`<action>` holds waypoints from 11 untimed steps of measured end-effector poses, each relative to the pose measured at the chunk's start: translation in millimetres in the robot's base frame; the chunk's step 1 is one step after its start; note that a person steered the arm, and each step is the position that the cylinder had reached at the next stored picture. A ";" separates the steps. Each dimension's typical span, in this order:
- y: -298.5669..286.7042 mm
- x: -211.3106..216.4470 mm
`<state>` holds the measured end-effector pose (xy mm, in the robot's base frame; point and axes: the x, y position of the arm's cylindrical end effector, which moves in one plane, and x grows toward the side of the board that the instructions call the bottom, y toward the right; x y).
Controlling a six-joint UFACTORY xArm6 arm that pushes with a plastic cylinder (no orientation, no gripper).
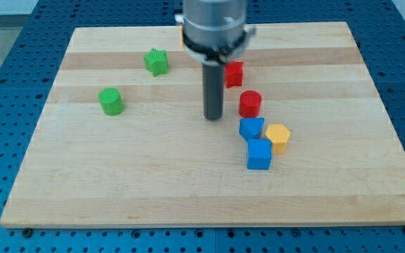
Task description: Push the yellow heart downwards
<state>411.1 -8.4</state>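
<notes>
My tip [213,117] rests on the board near its middle. A sliver of a yellow block [183,41] shows at the left edge of the arm's body near the view's top; the arm hides the rest of it, so I cannot tell its shape. Another yellow block [278,138], roughly hexagonal, sits down and to the right of the tip, touching two blue blocks. A red cylinder [250,104] stands just right of the tip, apart from it.
A red block [233,73] sits up and to the right of the tip. A blue block [252,128] and a blue cube [259,154] lie below the red cylinder. A green star [157,62] and a green cylinder [110,101] lie to the left. The wooden board [118,190] lies on a blue pegboard.
</notes>
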 end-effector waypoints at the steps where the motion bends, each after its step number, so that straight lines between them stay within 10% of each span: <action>1: -0.4 -69.9; 4: -27.0 -217.3; 6: -90.5 -128.0; 9: -58.3 -186.2; 11: -21.7 -63.6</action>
